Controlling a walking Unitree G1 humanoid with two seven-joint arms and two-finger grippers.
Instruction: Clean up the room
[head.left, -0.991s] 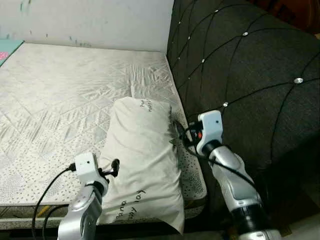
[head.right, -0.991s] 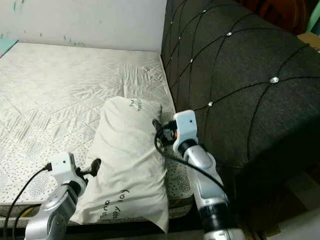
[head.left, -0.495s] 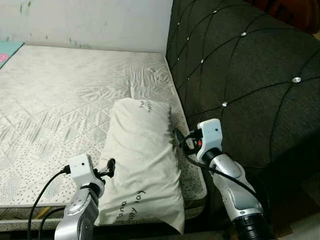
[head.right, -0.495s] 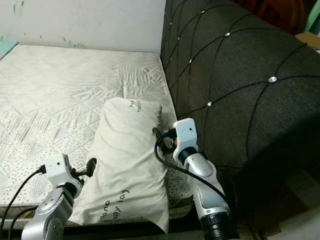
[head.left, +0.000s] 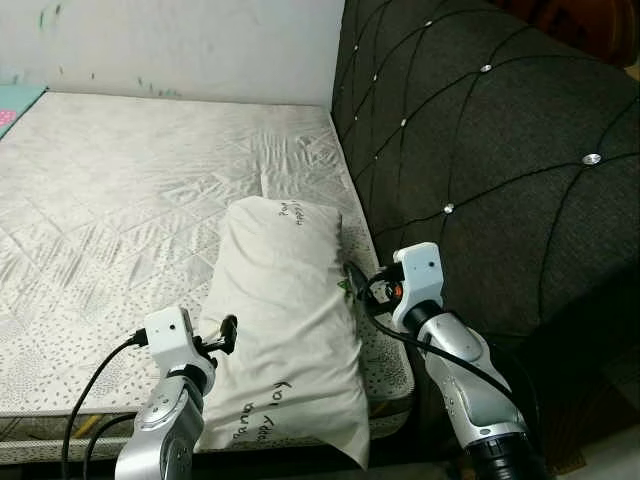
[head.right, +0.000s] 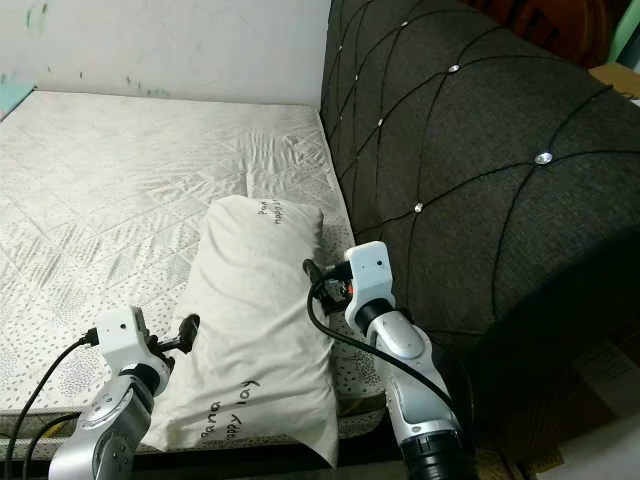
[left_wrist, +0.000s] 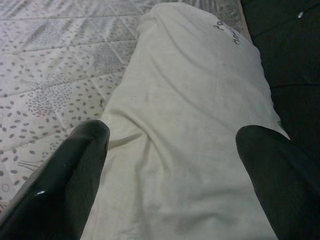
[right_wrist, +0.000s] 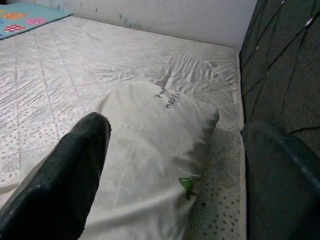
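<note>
- My left pincer (head.left: 228, 328) sits at the left edge of the pillow (head.left: 285, 320), near its lower half, fingers spread apart with the pillow's flank between them and nothing gripped; I judge it is placed there to take that side.
- The pillow, my landmark, lies lengthwise on the mattress (head.left: 120, 200), along the mattress's right edge and just beside the dark tufted headboard (head.left: 480, 150). Its lower end hangs a little over the near edge of the bed, which I take as the reason it needs both sides held to shift it.
- A small green scrap (right_wrist: 187, 184) lies on the pillow's right edge; I cannot tell what it is.
- My right pincer (head.left: 352, 278) is at the right edge of the pillow, squeezed between pillow and headboard, fingers apart and empty in the wrist view, bracketing the pillow's upper end.
- Hard to make out: the dark lettering on the pillow at both ends is too small to read, and whether my fingertips touch the fabric I cannot tell.
- Beyond the pillow's far left a teal mat (right_wrist: 27, 12) is cut off by the frame.
</note>
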